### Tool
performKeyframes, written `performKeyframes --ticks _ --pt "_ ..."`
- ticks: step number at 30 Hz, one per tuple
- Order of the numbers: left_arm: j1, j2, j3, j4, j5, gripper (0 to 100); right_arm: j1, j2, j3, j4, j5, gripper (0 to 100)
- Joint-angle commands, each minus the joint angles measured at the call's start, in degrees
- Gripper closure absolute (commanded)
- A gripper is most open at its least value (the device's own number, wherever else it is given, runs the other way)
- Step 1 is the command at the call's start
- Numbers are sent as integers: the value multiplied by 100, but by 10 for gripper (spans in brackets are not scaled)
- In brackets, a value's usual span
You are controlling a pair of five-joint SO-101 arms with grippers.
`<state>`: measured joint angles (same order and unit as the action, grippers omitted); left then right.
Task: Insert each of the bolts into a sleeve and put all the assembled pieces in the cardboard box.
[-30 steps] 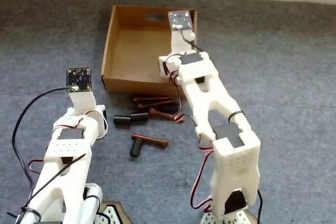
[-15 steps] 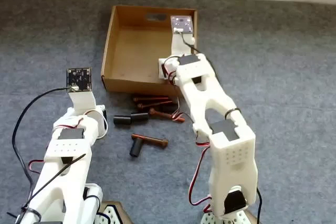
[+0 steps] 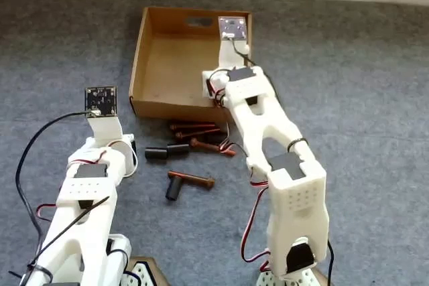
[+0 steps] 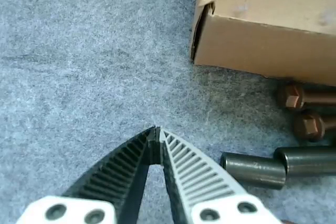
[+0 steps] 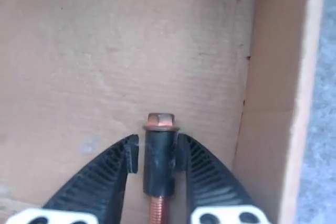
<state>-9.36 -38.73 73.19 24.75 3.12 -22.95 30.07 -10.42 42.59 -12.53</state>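
Depositing step: the right pincer (image 5: pixel 157 148) was opening around a black cylindrical sleeve (image 5: pixel 159 166) carrying a copper hex bolt (image 5: pixel 160 120), with the brown cardboard box (image 5: pixel 105 51) floor beneath it, while the left pincer (image 4: pixel 156 134) was pressed together.

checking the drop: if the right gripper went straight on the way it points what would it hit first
Probably the floor of the cardboard box: the right gripper, opening around the bolt-in-sleeve piece, points down at it, with the bolt head leading. How far off is unclear.
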Motion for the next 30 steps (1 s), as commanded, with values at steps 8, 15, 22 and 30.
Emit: performKeyframes --ticks 8,15,22,30 --pt "-57 -31 -171 18 26 991 22 -804 -312 224 -35 991" --pt "-31 -31 -171 18 26 991 -198 -708 -13 224 -26 991" --pt "-31 -31 -171 18 26 991 -602 -629 101 224 633 991" --pt "-40 -31 -171 18 26 991 -453 -4 101 224 615 991"
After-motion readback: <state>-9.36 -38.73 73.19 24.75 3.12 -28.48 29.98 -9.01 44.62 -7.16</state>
